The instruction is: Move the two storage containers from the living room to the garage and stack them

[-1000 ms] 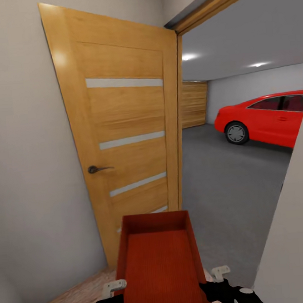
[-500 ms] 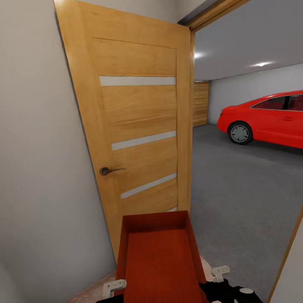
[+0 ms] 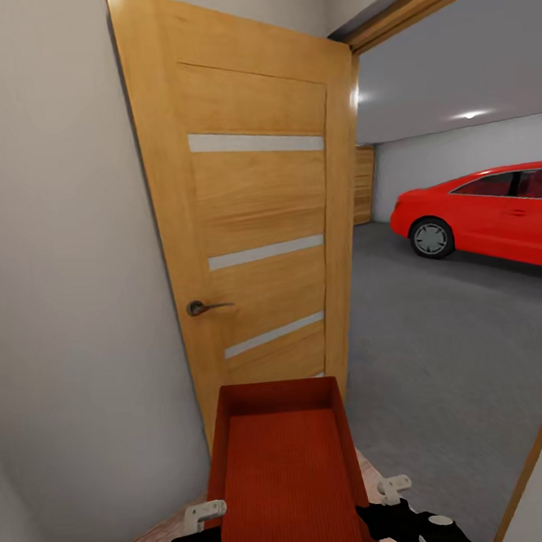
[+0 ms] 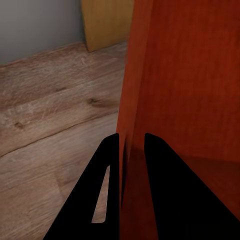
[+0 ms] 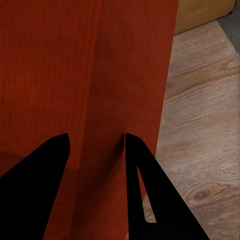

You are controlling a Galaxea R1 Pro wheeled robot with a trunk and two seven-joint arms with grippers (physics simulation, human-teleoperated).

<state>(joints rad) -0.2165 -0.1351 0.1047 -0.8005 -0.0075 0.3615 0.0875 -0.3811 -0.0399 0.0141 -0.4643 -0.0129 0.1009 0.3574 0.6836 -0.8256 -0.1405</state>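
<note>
My view has swung toward the open door [image 3: 261, 247]; left hand [image 4: 131, 150] and right hand [image 5: 95, 145] each pinch a side wall of the storage container [image 3: 287, 473], its long axis pointing ahead, garage [image 3: 454, 322] ahead-right.

Evenly bright; ceiling lights [image 3: 469, 114] glare; soft render.

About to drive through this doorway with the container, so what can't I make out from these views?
- Second container: whether it's already in the garage; the open door blocks that side, head view.
- Container: near end cut off by the picture's bottom edge.
- Red car: front cut off at the right edge.
</note>
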